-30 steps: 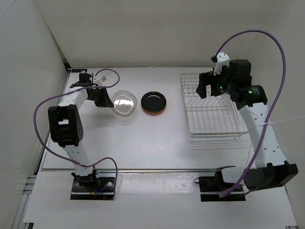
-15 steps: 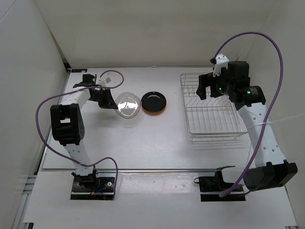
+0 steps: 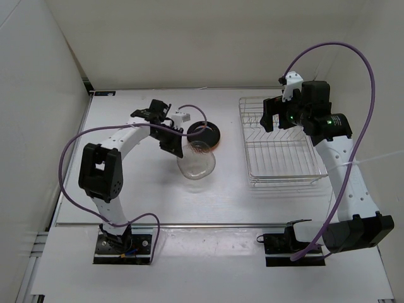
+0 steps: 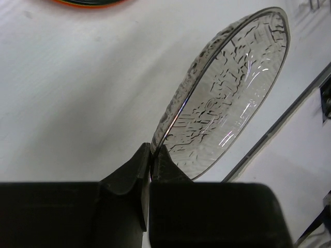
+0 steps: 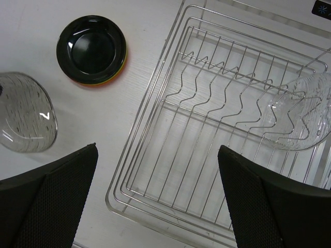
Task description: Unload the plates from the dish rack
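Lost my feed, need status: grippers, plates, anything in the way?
Left gripper shut on clear plate rim, plate tilted beside black plate. Right gripper open over dish rack. Second clear plate in rack. No obstruction seen.

A clear textured plate (image 4: 227, 98) tilts beside a black plate (image 5: 92, 49) stacked on an orange plate (image 5: 90, 85); a second clear plate (image 5: 305, 111) lies in the wire dish rack (image 5: 170, 155).

The dish rack (image 3: 281, 165) stands on the right side of the table (image 3: 158, 196), with a lone plate (image 5: 305, 116) lying in its right part. Left of the rack sits a stack of plates (image 3: 203, 134). Just before that stack, a tilted plate (image 3: 197, 163) is pinched at its rim by the left gripper (image 4: 150, 155).
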Controlling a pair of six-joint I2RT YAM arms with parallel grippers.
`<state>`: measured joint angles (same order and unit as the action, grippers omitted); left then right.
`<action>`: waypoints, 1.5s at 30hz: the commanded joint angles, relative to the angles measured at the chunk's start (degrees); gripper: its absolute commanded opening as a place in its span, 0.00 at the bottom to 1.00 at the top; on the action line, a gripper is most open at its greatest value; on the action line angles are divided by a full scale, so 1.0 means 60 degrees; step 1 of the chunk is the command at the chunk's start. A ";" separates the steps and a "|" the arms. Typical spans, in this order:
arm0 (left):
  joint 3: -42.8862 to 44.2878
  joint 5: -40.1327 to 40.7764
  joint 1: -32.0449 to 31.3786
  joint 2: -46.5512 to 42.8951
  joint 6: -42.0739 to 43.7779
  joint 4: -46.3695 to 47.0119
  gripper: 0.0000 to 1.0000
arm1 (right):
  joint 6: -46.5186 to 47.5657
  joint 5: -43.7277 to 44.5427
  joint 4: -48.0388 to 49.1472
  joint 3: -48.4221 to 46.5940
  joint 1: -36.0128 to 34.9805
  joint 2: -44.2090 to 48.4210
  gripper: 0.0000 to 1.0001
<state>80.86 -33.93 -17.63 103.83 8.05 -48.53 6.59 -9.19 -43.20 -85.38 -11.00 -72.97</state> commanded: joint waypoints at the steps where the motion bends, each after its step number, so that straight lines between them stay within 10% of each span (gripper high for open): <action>1: 0.0352 0.0280 -0.0591 0.0066 0.0605 -0.0407 0.11 | 0.0103 0.0052 0.0227 -0.0315 -0.0026 0.0179 1.00; 13: 0.1185 0.0748 -0.2437 0.1472 0.1483 -0.1036 0.11 | 0.0103 -0.0036 0.0227 -0.0403 -0.0026 0.0179 1.00; 34: 0.2139 0.1056 -0.2438 0.3027 0.1954 -0.1155 0.12 | 0.0103 -0.0299 0.0227 -0.0125 -0.0026 0.0355 1.00; 45: 0.2841 0.1101 -0.1985 0.3260 0.1866 -0.0993 0.38 | 0.0191 -0.0387 0.0227 -0.0037 -0.0026 0.0531 1.00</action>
<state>94.78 -27.16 -30.92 122.96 18.48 -55.68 6.92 -10.68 -43.20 -85.47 -11.00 -71.75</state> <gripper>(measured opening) 0.369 0.998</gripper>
